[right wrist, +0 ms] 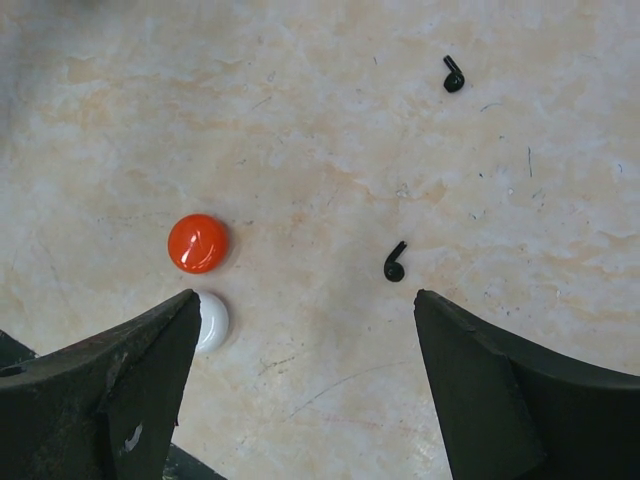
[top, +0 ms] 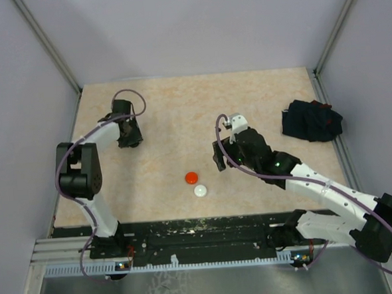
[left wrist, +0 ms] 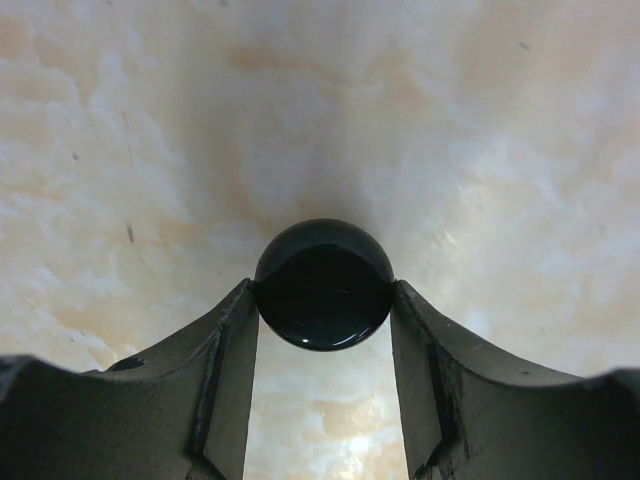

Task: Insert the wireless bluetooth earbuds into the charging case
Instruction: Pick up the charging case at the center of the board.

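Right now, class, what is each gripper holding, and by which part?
The left gripper clamps the glossy round black disc by its two opposite side edges. The right gripper is open, holding nothing.

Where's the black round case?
Left wrist view: the black round case sits between the fingers of the left gripper, touching both; overhead, that's far left on the table, apart from the red case and white case.

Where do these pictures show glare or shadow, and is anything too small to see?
Left wrist view: the glossy black disc mirrors pale light on its upper part, with soft shade around it. Right wrist view: a glare streak on the orange disc; both black earbuds look sharp. Top external view: even light, yet no earbuds can be made out.
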Controlling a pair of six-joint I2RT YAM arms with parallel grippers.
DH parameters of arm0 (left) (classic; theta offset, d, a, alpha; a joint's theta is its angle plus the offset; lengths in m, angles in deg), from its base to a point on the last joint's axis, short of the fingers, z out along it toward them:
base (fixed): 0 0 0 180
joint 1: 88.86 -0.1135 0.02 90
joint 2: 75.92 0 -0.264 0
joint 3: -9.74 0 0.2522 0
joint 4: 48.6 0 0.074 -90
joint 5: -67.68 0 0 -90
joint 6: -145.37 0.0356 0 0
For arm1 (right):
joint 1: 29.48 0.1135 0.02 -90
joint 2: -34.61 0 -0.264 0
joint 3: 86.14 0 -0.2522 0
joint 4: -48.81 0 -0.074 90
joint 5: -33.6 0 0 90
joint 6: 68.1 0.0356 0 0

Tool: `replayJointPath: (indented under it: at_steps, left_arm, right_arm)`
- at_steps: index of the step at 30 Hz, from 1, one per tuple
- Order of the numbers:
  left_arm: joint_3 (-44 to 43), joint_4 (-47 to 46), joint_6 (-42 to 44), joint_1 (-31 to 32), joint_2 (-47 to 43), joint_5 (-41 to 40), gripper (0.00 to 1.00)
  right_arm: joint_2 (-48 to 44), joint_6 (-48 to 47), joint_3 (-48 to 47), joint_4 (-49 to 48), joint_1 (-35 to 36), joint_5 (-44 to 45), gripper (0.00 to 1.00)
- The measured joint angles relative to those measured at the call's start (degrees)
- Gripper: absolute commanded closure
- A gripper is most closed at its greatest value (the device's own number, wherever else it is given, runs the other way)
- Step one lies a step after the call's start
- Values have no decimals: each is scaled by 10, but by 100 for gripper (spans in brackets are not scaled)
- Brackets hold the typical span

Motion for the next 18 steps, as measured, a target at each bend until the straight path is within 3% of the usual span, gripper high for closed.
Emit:
replayJointPath:
  at_steps: [8,18]
  left_arm:
    - [54,-37,90,67,-143,31,60]
    - [183,-164,239,181,-340,58,61]
  right_arm:
    - [48,-12,-99,81,0,-5,18]
    - [87,-25,-203,146,-21,-52,19]
